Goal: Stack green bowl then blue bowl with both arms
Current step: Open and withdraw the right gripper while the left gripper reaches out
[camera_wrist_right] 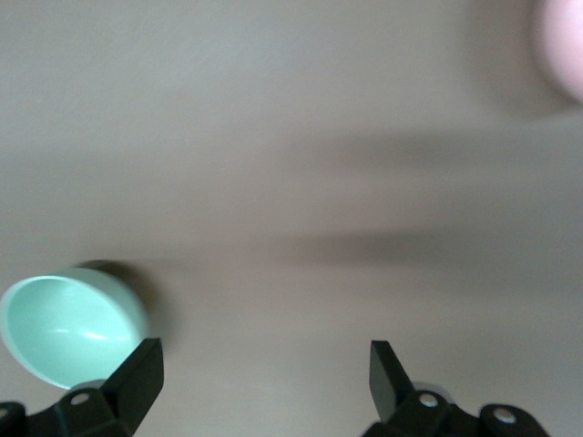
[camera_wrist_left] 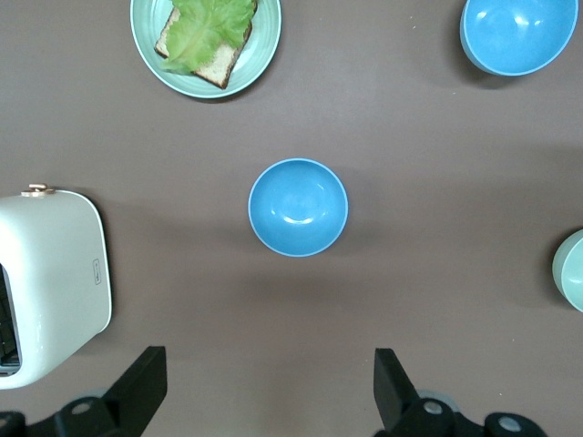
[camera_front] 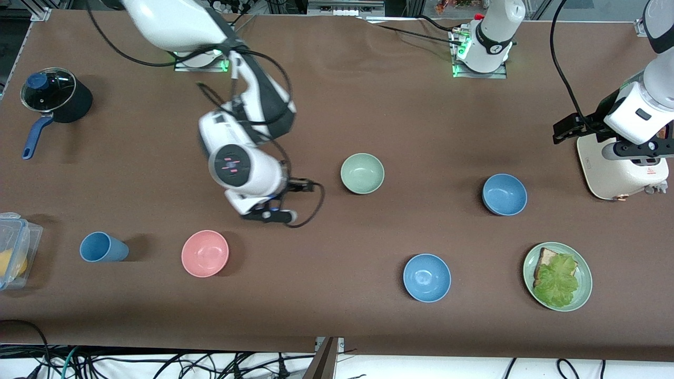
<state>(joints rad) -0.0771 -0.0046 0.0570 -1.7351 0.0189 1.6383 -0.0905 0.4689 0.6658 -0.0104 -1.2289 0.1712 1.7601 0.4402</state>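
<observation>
green bowl (camera_front: 362,173): sits upright and alone on the brown counter (camera_front: 368,105) about midway between the two arms' ends, nothing in it, so it reads as the base of the stack
blue bowl (camera_front: 504,194): the dull steel-blue one, upright on the counter toward the left arm's end, well apart from the green bowl and a little nearer the front camera; not yet stacked
right pincer (camera_wrist_right: 264,387): jaws wide apart and empty, over bare counter beside the green bowl, whose rim shows just beside one finger in the right wrist view; the view is smeared, so the arm looks to be in motion
left pincer (camera_wrist_left: 269,391): spread open, holding nothing, high over the counter with the blue bowl centred below its wrist camera, likely lined up for the pick
toaster (camera_front: 621,168): white, under the left arm's wrist at that end of the counter
azure bowl (camera_front: 427,277): brighter and glossier, nearer the front camera; a look-alike to avoid
green plate (camera_front: 582,295): carries bread and lettuce, near the azure bowl
judgement: blue bowl remains to go into the green one
</observation>
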